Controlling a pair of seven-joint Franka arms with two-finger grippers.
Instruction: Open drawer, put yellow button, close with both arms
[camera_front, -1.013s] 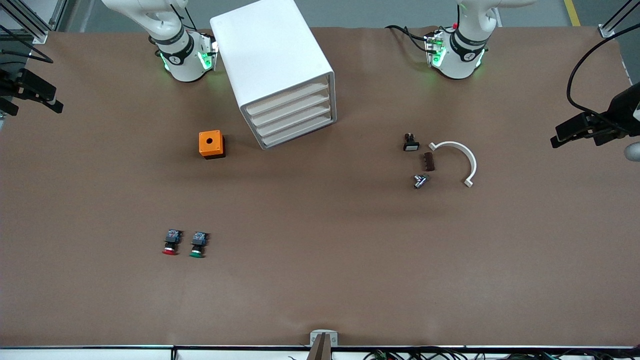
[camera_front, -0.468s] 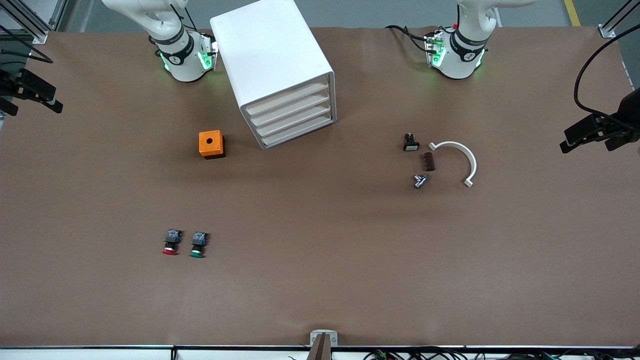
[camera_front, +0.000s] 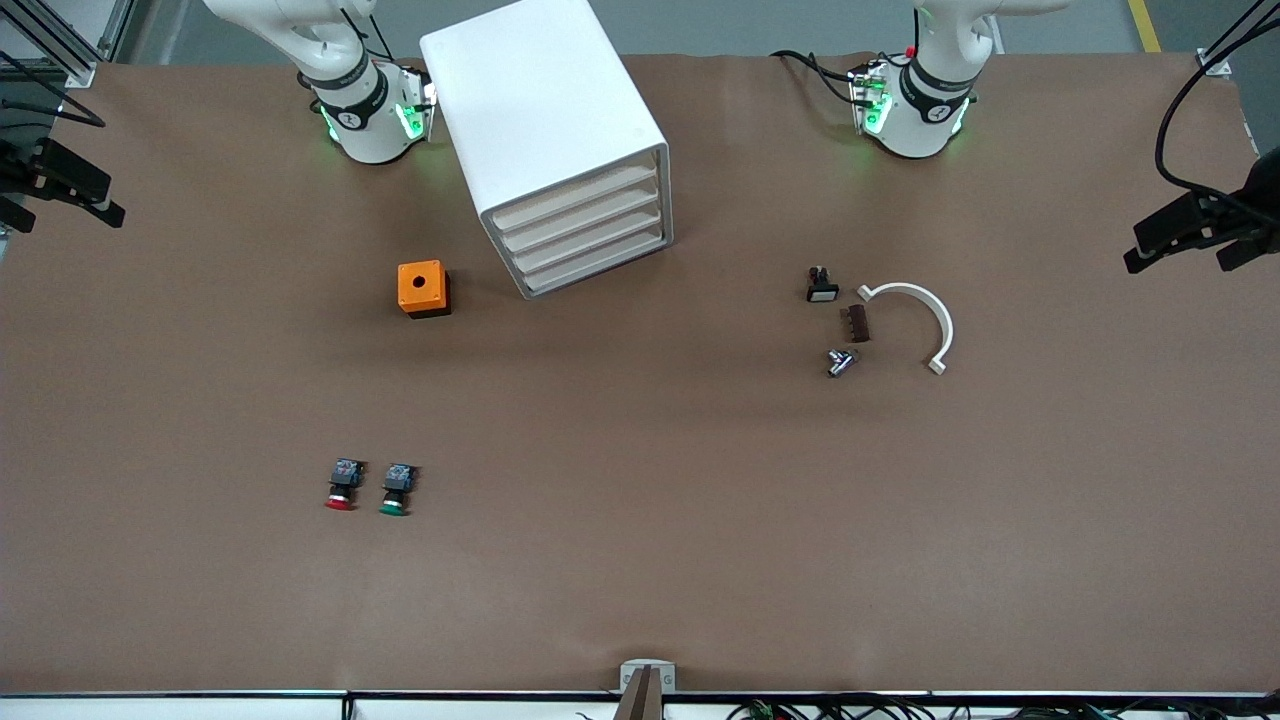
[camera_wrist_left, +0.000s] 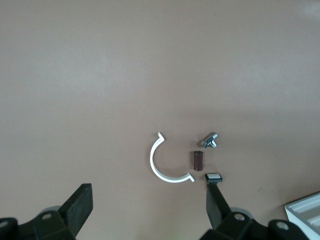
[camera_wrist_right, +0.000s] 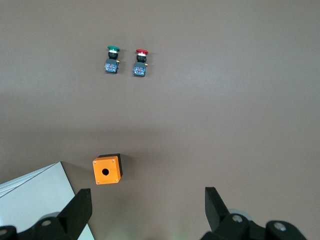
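Observation:
The white cabinet (camera_front: 545, 120) stands between the two arm bases, and its uppermost drawer (camera_front: 577, 196) is shut flush like the three below it. The yellow button is hidden or out of view. My left gripper (camera_front: 1195, 243) hangs over the table's edge at the left arm's end; its fingers (camera_wrist_left: 80, 205) are open with nothing between them. My right gripper (camera_front: 62, 200) hangs over the right arm's end of the table, also open and empty (camera_wrist_right: 147, 206). Both are far from the cabinet.
An orange box (camera_front: 423, 288) with a round hole sits beside the cabinet. A red-capped button (camera_front: 340, 485) and a green-capped button (camera_front: 396, 490) lie nearer the front camera. A white arc (camera_front: 915, 318), a brown piece (camera_front: 858, 323), a black switch (camera_front: 822, 287) and a metal part (camera_front: 840, 362) lie toward the left arm's end.
The left gripper has drawn back outward toward the table's edge at its end. The right gripper and everything on the table have stayed put.

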